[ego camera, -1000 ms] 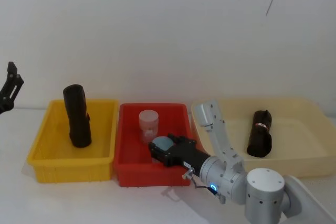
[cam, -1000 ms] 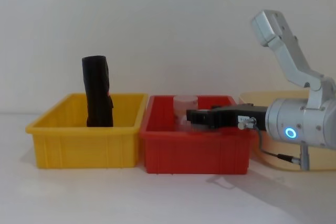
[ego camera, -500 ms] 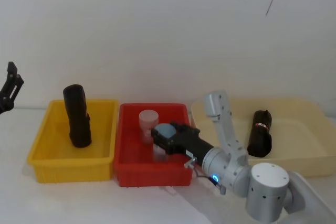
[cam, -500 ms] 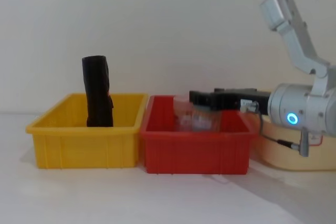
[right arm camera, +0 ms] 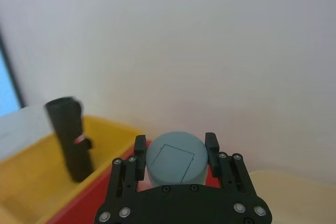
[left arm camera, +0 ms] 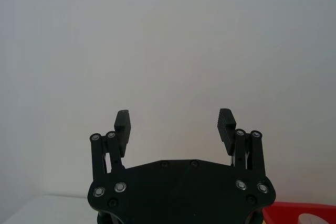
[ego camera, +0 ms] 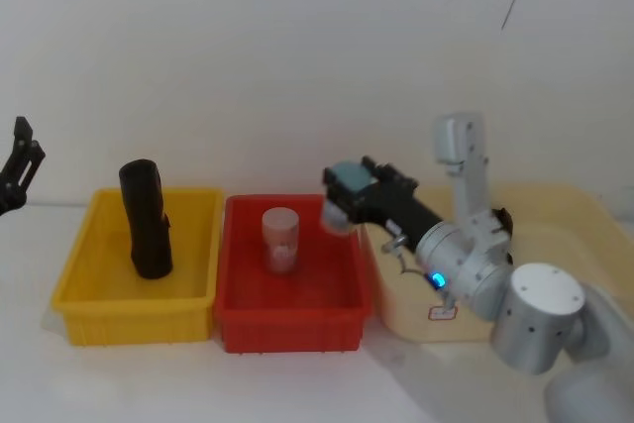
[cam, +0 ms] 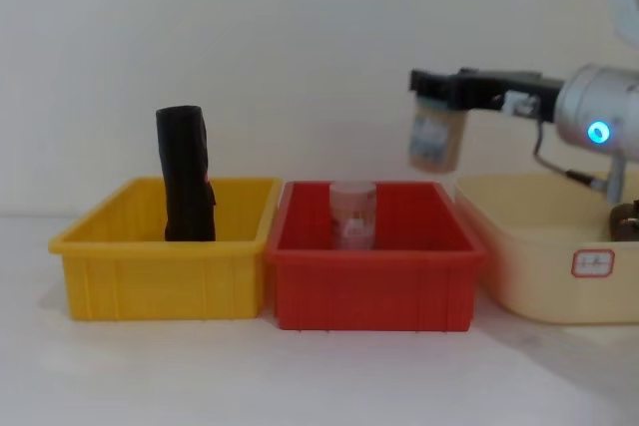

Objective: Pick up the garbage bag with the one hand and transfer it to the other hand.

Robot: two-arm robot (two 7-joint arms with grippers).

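Two black rolls: one standing in the yellow bin (ego camera: 79, 294), the garbage bag (ego camera: 492, 245) in the cream tray (ego camera: 594, 235). Two jars: right gripper (ego camera: 342, 200) clamps one jar (cam: 436, 139) above the red bin (ego camera: 297, 329), another (ego camera: 280, 238) inside; left gripper (left arm camera: 174, 124) wide open, empty

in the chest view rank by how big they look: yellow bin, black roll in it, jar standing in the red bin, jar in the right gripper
1. yellow bin
2. black roll
3. and 4. held jar and standing jar: look alike; the held one, in the right gripper, may sit nearer the camera.
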